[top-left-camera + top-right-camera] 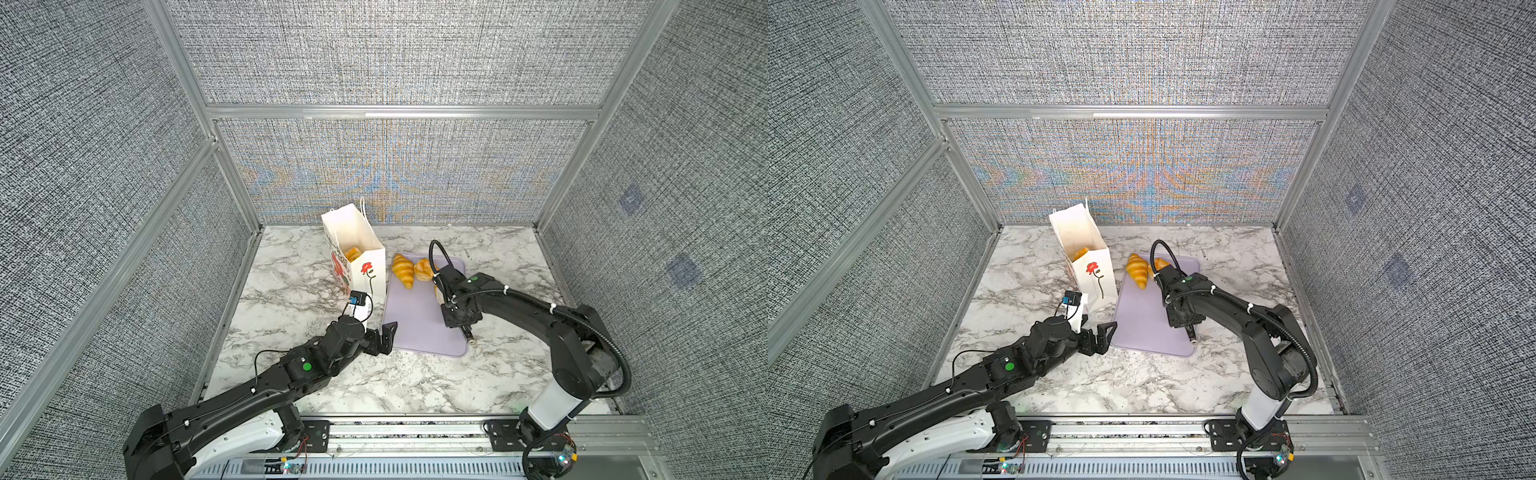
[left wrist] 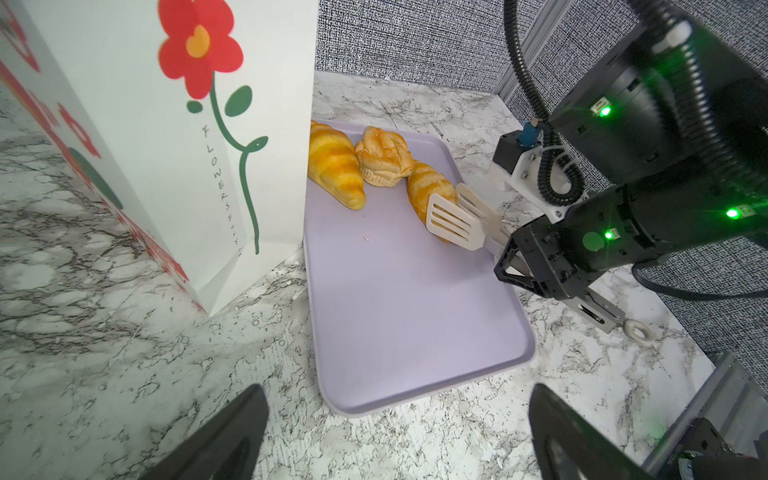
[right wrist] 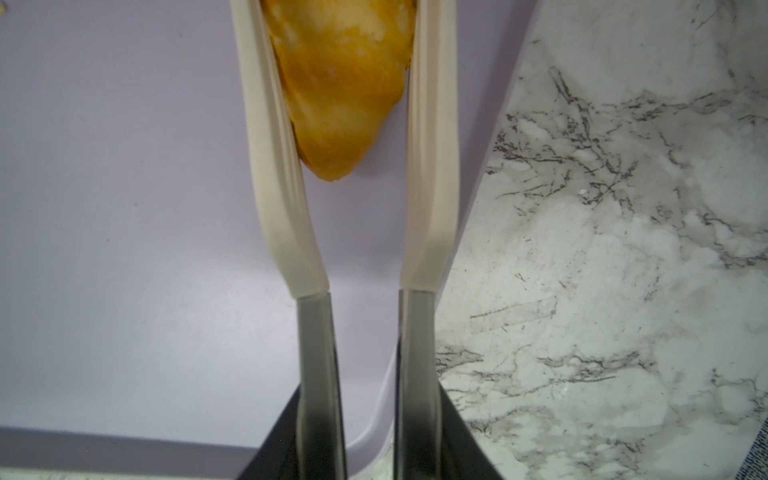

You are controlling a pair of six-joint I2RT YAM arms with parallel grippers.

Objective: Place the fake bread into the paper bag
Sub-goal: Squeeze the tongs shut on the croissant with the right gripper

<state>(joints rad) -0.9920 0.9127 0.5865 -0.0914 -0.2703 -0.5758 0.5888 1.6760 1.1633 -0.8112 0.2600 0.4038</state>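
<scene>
Robot lab test cell: aluminium frame (image 1: 399, 111) around grey woven wall panels (image 1: 395, 50), marble-print tabletop (image 1: 374, 386), left arm (image 1: 249, 386) and right arm (image 1: 573, 345) bolted to a slotted rail (image 1: 407, 430), loose wiring (image 1: 304, 449).

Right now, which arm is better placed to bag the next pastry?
Right: the right hand holds tongs flanking a croissant on the tray; the left hand hangs open and empty.
</scene>
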